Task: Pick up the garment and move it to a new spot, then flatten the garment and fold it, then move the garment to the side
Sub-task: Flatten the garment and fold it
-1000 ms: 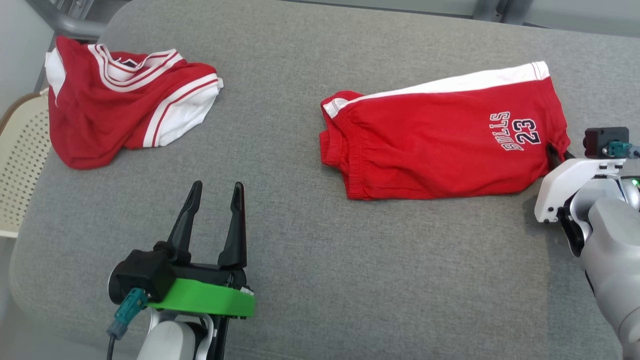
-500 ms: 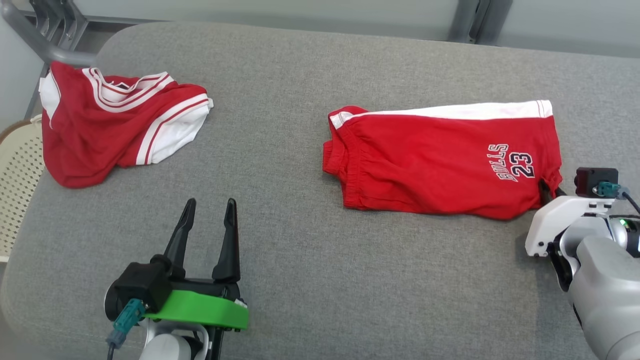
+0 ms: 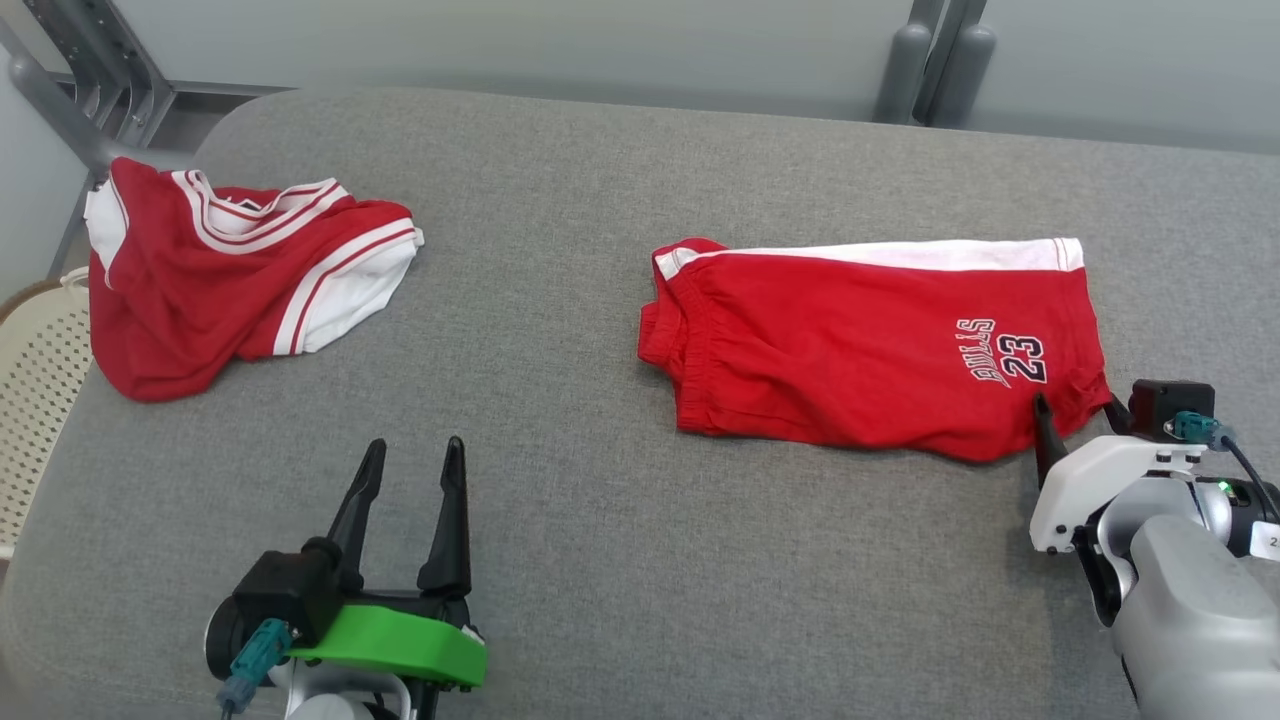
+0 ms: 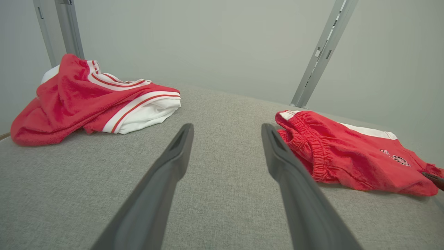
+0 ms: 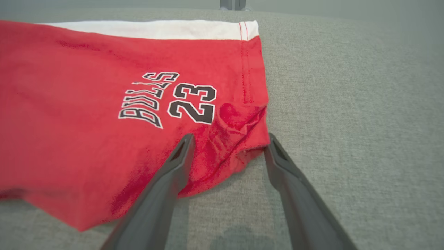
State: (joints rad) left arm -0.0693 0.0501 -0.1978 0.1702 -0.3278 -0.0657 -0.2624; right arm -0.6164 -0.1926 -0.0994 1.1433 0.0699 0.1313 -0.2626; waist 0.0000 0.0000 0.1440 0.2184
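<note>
garment: red shorts (image 3: 860,350), lying flat on the surface (image 3: 600,520), right of centre in the head view. White band along the far edge. Gathered elastic waistband at the end nearer frame centre.
print: "BULLS 23" (image 5: 166,99), dark characters with a white outline, beside the leg hem at the shorts' right end. It runs sideways in the head view and is clearest in the right wrist view.
right tool (image 5: 230,139): lower right of the head view, released. Fingers are spread and straddle the near right hem corner of the shorts. A bunched bit of cloth sits between them, not pinched.
left tool (image 3: 415,445): lower left of the head view, released. Fingers are spread over bare surface, well apart from both garments.
second garment: red jersey (image 3: 200,290) with white and red stripe trim, crumpled, upper left of the head view near the surface's left edge.
surface: grey woven fabric, rounded far corner at upper left.
surroundings: cream perforated item (image 3: 35,420) at the left frame edge, grey metal posts (image 3: 935,60) at the top.
</note>
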